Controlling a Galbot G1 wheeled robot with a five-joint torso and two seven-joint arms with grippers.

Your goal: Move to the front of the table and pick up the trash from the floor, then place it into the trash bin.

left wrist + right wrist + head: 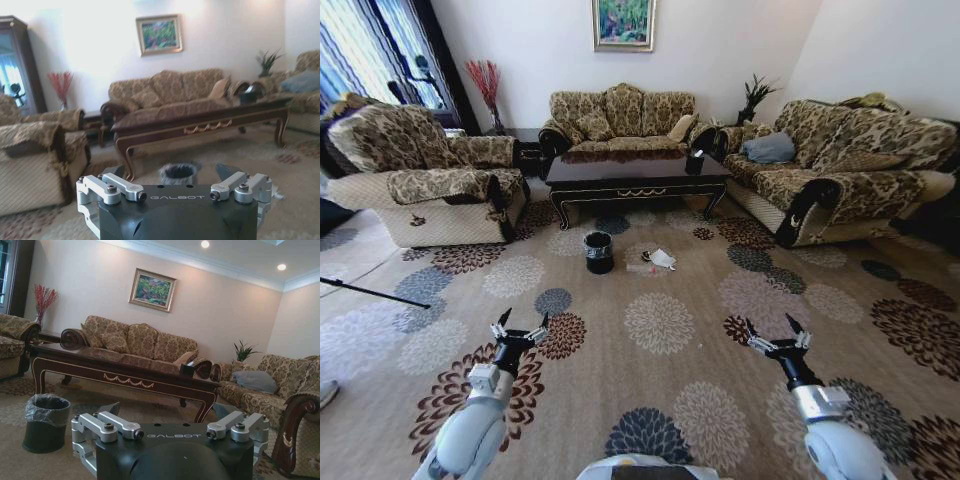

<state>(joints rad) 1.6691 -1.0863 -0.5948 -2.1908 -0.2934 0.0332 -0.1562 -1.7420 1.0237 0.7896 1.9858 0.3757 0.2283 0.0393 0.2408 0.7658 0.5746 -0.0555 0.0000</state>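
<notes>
1. While both arms hang low over the flowered carpet (660, 320), the left gripper (519, 330) and right gripper (775, 333) each stand spread wide, holding nothing.
2. Far ahead, between them, stands the trash bin (599, 252), nearer the left one.
3. Just right of the bin lies the trash (661, 259): a white wad and small pieces.
4. Beyond both stands the table (636, 176).

Carpeted floor (660, 320) patterned with large flower medallions. At twelve o'clock, patterned sofa (620, 120) against pale wall, framed painting (624, 24) above. At ten o'clock, matching armchair (420, 180) by curtained window (360, 45). At two o'clock, second sofa (840, 165). Recessed ceiling lights (205, 244) lit.
</notes>
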